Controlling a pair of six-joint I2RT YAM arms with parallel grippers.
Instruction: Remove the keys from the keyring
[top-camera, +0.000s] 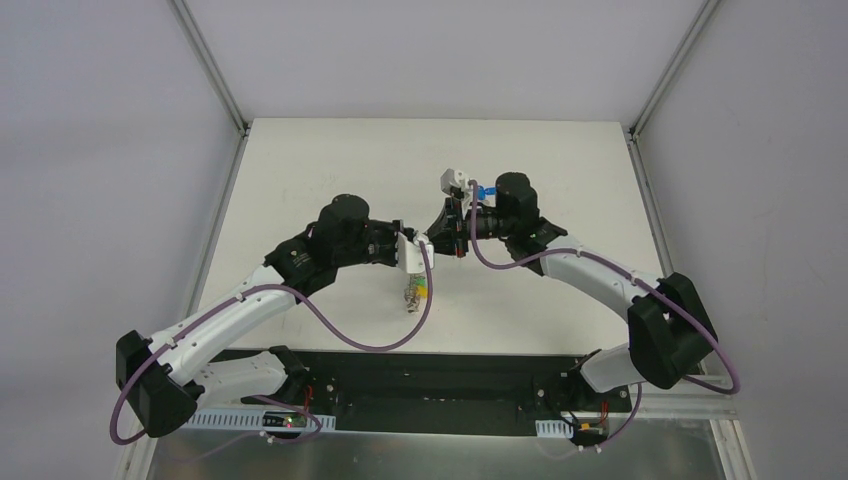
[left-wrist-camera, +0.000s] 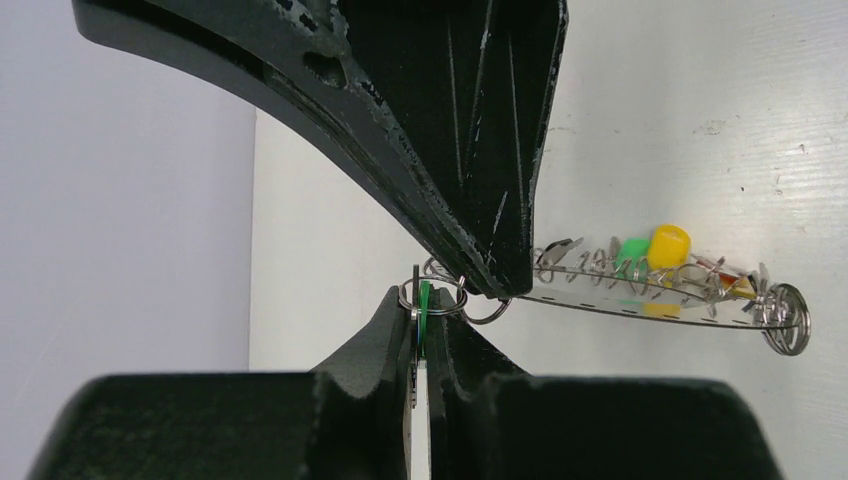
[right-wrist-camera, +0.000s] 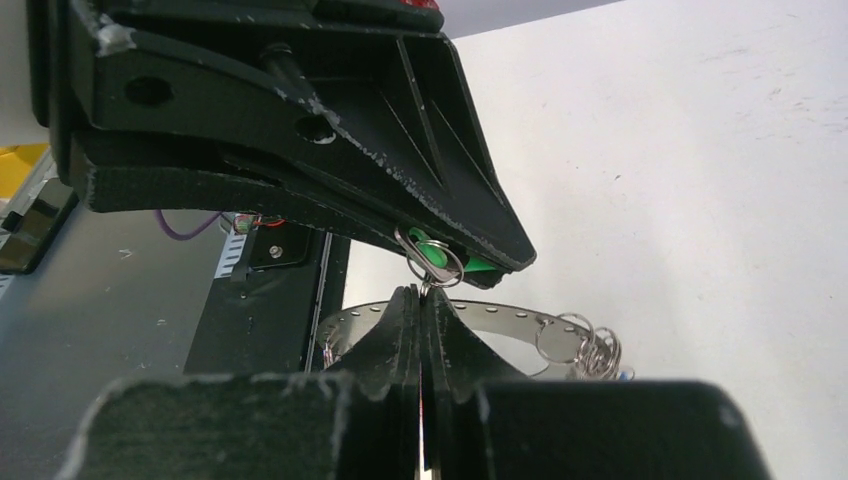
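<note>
**First key under grip, none off the hoop yet**

Both claws meet above the tabletop (left-wrist-camera: 700, 100) at one end of the keyring (left-wrist-camera: 640, 303), which hangs between them as a thin grey band. The left claw (left-wrist-camera: 420, 320) is clenched on a green-headed key (left-wrist-camera: 423, 305) just beside that end of the keyring. The right claw (right-wrist-camera: 420, 310) is also clenched, tip to tip with the left. It appears to pinch the small split ring (left-wrist-camera: 485, 305) that ties the green-headed key to the keyring, though its jaws hide the contact itself.

Farther along the keyring from the claws, a yellow-headed key (left-wrist-camera: 668, 246) and a second green-headed key (left-wrist-camera: 630, 252) sit on the band among several bare silver pieces. A cluster of small rings gathers at its far end.

As a judgement, the task is barely begun. No key lies loose on the tabletop in any view, so one key is being worked free and all the others remain to be removed.
</note>
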